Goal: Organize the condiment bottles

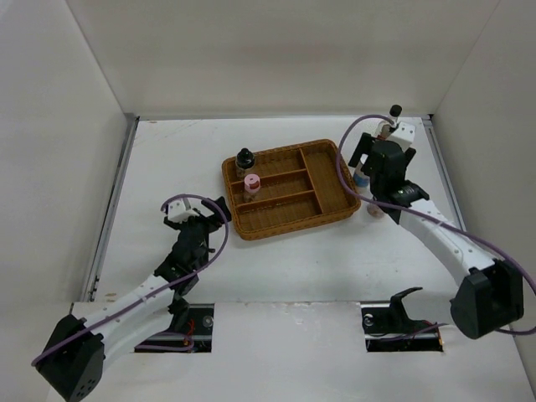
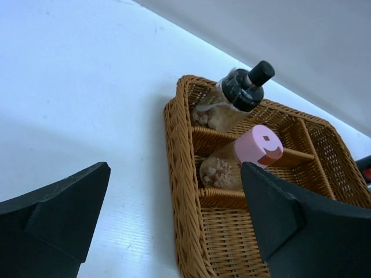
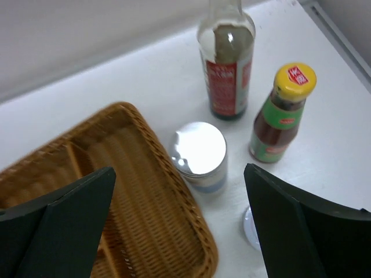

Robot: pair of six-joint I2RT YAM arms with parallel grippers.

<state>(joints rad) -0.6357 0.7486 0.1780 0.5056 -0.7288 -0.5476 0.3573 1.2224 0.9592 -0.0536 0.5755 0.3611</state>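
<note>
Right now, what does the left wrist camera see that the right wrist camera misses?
Only the left wrist: a black-capped jar and a pink-lidded jar inside the wicker basket. Only the right wrist: a tall clear bottle, a yellow-capped green bottle and a silver-lidded shaker, all standing on the table beside the basket. Both: the basket and the white table.

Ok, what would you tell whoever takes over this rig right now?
Left hand: open, empty, at the left end of the wicker tray.
Right hand: open, empty, over the silver-lidded shaker.
Done: black-capped bottle and pink-lidded jar are in separate compartments at the tray's left end.
Left: shaker, tall clear bottle and green bottle stand on the table, right of the tray. A half-hidden item sits by the right finger.
</note>
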